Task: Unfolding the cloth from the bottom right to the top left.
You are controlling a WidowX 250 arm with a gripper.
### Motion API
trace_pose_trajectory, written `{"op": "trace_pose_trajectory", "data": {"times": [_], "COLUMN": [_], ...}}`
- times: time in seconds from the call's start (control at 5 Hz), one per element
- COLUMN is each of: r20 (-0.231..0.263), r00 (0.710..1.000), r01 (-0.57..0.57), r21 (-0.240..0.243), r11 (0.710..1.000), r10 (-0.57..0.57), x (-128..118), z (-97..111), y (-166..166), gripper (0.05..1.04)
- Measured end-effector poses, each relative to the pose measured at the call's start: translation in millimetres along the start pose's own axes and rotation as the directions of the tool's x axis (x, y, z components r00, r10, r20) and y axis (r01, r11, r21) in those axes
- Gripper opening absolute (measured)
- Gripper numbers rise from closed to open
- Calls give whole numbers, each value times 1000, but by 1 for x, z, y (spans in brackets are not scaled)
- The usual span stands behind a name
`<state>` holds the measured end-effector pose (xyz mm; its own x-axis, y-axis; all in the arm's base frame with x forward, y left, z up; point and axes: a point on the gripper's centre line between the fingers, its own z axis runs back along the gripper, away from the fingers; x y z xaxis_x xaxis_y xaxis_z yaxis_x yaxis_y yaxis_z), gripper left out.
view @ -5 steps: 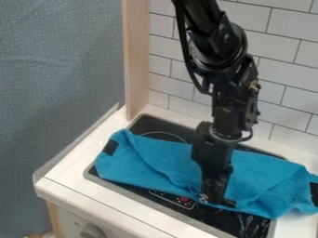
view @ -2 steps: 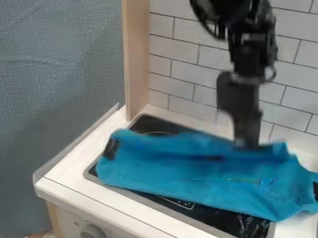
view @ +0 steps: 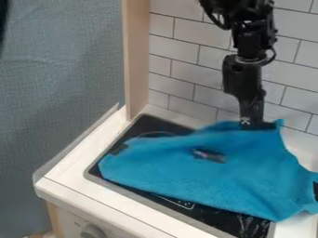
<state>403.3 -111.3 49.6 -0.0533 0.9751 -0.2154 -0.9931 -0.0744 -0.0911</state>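
- Blue cloth (view: pixel 186 174): spread aslant over the black stovetop (view: pixel 140 128), its lower right end reaching onto the pale surface (view: pixel 68 173).
- Cloth's far edge drawn up to a raised point at upper right; slack slopes from there down to the left and toward the near side. Fabric blurred toward its left end.
- 1 dark patch (view: pixel 210 155) mid-cloth, smeared; can't tell if marking or gap. 1 more dark patch (view: pixel 315 189) at the right end, by the view's edge.
- Hand (view: pixel 257 125): clenched on the cloth's far edge, right of view centre, close in front of the tiled wall (view: pixel 180 62) as seen here. Points down, near upright.
- Arm (view: pixel 248 42): black, enters from the top edge, right of centre; wrist hangs almost straight above the hand, slight lean. 1 cable loops beside the upper joints.
- Pale wooden post (view: pixel 136 60) upright behind the surface's left corner; grey-blue fabric (view: pixel 59 79) left of it.
- 1 knob (view: pixel 93 231) on the front panel, lower left.
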Motion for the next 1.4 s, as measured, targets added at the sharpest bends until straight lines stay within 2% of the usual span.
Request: {"op": "trace_pose_trajectory", "data": {"times": [0.2, 0.4, 0.8, 1.0, 1.2, 1.4], "r20": [27, 30, 97, 108, 106, 100], "r00": [1000, 999, 994, 993, 994, 994], "r01": [5, 31, 55, 48, 42, 42], "r21": [-37, -77, -75, -84, -73, -66], "r11": [999, 997, 996, 995, 996, 997], "r10": [-4, -29, -48, -38, -34, -35], "x": [10, 13, 27, 28, 28, 27], "z": [-13, -28, -54, -55, -55, -55], "y": [-17, -26, -33, -36, -35, -34], "gripper": [52, 52, 52, 76, 227, 479]}}
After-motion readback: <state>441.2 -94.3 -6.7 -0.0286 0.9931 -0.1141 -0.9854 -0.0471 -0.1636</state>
